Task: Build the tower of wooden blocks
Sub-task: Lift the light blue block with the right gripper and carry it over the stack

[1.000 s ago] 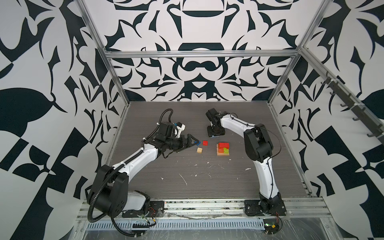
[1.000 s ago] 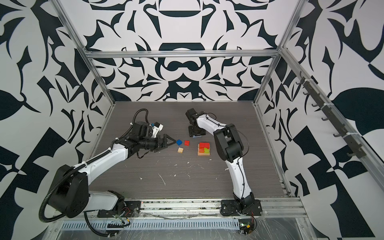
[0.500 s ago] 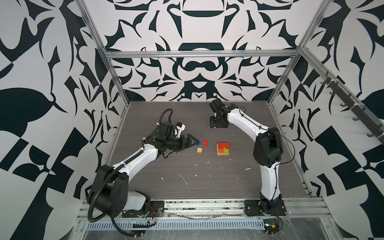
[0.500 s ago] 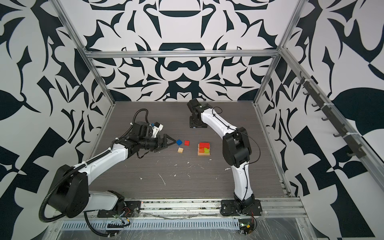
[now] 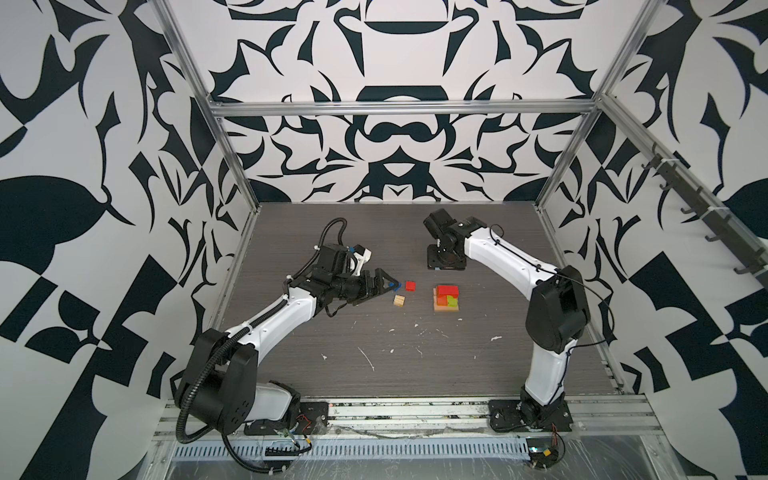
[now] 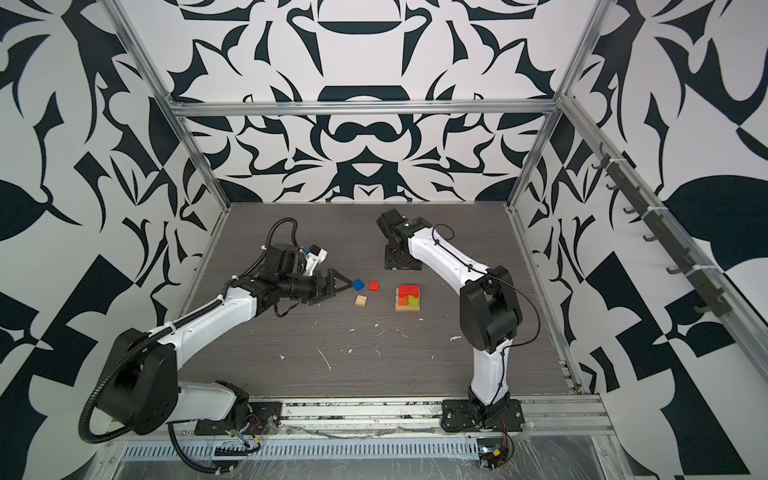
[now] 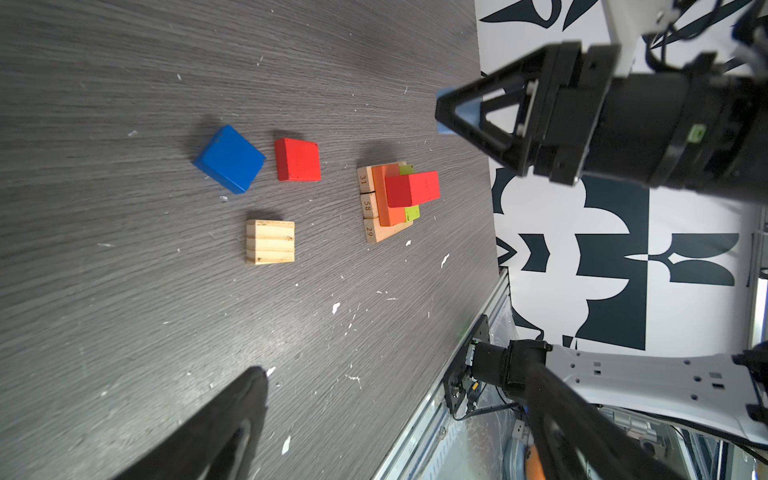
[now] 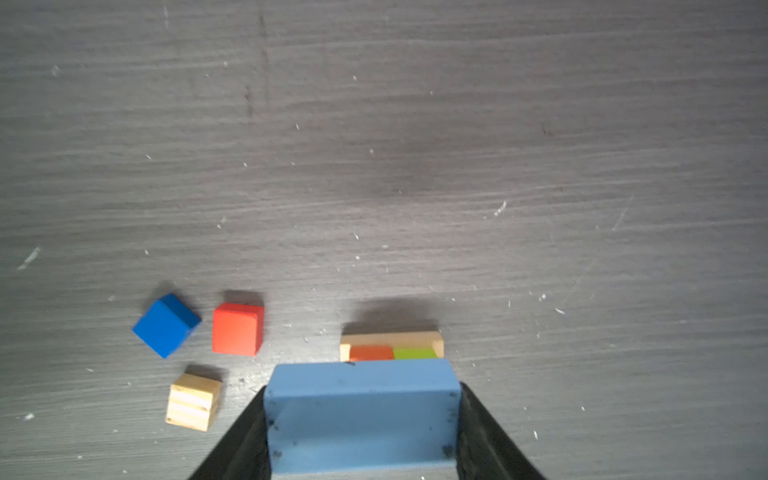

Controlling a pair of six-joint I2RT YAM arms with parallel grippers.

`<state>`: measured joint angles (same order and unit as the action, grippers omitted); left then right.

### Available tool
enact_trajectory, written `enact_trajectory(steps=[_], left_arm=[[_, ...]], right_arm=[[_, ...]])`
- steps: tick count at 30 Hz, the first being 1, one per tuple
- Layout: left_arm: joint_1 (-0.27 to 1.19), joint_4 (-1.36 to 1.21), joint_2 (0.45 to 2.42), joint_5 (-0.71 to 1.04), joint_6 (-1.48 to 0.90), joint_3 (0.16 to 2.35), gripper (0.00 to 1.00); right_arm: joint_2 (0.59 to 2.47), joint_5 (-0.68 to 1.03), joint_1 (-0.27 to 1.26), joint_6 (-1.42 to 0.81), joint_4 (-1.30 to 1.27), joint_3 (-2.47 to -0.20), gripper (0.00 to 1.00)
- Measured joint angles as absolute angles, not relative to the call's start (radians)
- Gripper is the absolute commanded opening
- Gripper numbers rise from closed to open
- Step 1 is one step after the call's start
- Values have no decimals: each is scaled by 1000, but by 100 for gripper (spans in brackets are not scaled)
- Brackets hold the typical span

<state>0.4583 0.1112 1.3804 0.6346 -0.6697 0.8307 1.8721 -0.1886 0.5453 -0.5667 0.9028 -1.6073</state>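
Light-blue bar (image 8: 361,415) between right jaws, clear of tower (image 8: 390,338)

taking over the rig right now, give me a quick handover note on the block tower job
The left gripper is open and empty, held up near the dark blue cube.
The right gripper is shut on a light blue bar, held in the air back from the tower.
Done: the tower has three tan bars as its base, an orange and a lime green bar on them, and a red bar on top.
Loose on the table, left of the tower in both top views: the dark blue cube, a red cube and a tan cube.
Left to do: place the light blue bar, then probably the three loose cubes.
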Motion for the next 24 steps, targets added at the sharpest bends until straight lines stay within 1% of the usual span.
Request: enact_trajectory(steps=[15,24], left_arm=[[466,89,1402,636,-682,831,100],[482,84,1406,636,-688,831,100]], right_arm=[[1726,-215,571,-638,846,-1386,40],[1683,-217,585,-655,791,-1312,41]])
